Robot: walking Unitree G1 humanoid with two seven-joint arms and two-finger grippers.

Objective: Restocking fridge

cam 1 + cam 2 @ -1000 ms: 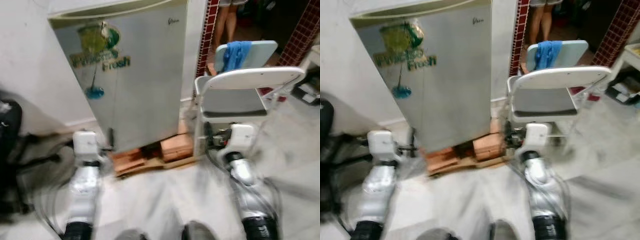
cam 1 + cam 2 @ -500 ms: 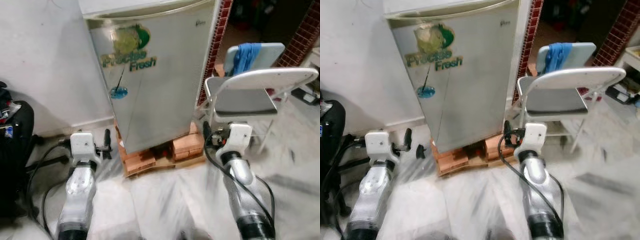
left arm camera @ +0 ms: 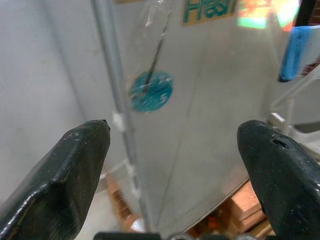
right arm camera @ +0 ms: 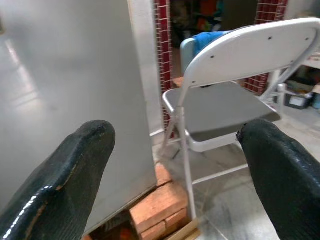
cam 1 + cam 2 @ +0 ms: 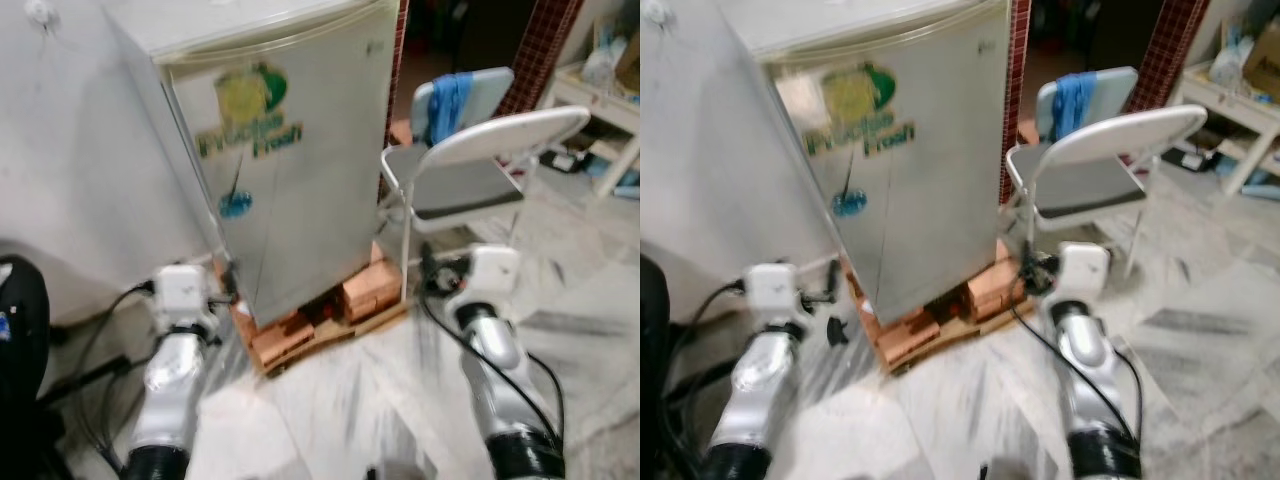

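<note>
The fridge [image 5: 290,170] stands closed against a pale wall [image 5: 70,150], raised on bricks [image 5: 370,290] and a wooden pallet [image 5: 300,335]. Its silver door carries a green "Fresh" decal [image 5: 250,135] and a round blue sticker [image 5: 236,205]. Just beside it, on the robot's right, is a grey folding chair [image 5: 470,180]; a second chair with a blue cloth [image 5: 445,100] draped over its back stands behind that.

The left gripper [image 5: 830,310] is held low before the fridge's lower left corner, not touching it. The left wrist view shows its fingers [image 3: 65,170] spread wide with nothing between them, and beyond them the door's hinge-side edge and the blue sticker at close range.

The right gripper [image 5: 432,280] sits near the pallet's right end, by the chair leg. The right wrist view shows its fingers [image 4: 65,170] likewise parted and empty, framing the fridge's plain door front, the bricks and the chair seat.

The head views are blurred. The floor [image 5: 580,320] is streaked marble.
</note>
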